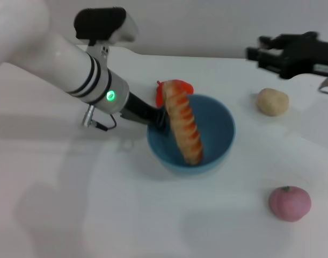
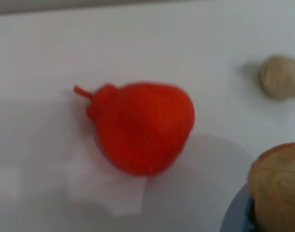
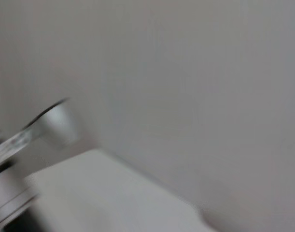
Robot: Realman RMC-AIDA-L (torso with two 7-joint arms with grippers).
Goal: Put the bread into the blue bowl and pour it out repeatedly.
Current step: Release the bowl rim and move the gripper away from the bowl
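**Loaf in the bowl, left arm at the rim**

The white table [image 1: 99, 215] carries everything. On it the blue bowl [image 1: 220, 126], the largest item, sits near the middle, upright. The left arm reaches in from the robot's left, and the left gripper [image 1: 159, 119] is at the bowl's left rim, right against the bread [image 1: 186, 126]. The loaf stands tilted, striped side showing, its lower end down inside the bowl and its upper end leaning above the far-left rim. The claw looks clamped on the bowl's rim, though the fingertips are mostly hidden behind the loaf, so this is a judgement.

Just behind the bowl lies the red-orange pepper-like thing [image 2: 142, 128], close to the rim; the left wrist view shows it plainly, with the loaf's tan end and a sliver of bowl edge beside it. To the right lie the small beige lump [image 1: 272, 101] and, nearer the robot, a pink round fruit [image 1: 290, 203], both well apart from the bowl.

The right gripper [image 1: 276, 54] hangs parked at the far right; its claw is partly open.

The step in hand seems to be setting down the bowl with the loaf in it. To do it well, lower the bowl level onto the table before letting go, so the loaf stays inside and does not tip back over the rim onto the pepper. Withdraw upward without catching the rim, or the light bowl may slide.
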